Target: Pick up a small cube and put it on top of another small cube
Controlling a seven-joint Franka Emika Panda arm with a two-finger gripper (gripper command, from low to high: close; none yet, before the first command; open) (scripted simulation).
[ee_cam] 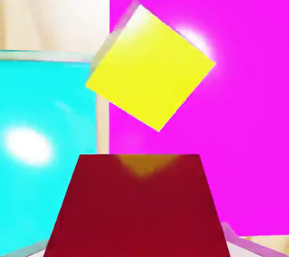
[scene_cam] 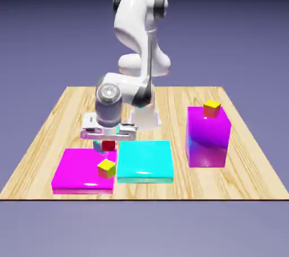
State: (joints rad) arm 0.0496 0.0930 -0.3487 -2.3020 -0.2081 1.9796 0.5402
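So that it can be stacked, the red cube [ee_cam: 138,210] sits clamped in the gripper's [scene_cam: 108,144] closed fingers, near the magenta block's [scene_cam: 84,183] far edge.

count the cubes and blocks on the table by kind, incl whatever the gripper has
yellow-topped small cubes: 2
red small cube: 1
flat magenta block: 1
flat cyan block: 1
tall purple-magenta block: 1
total: 6
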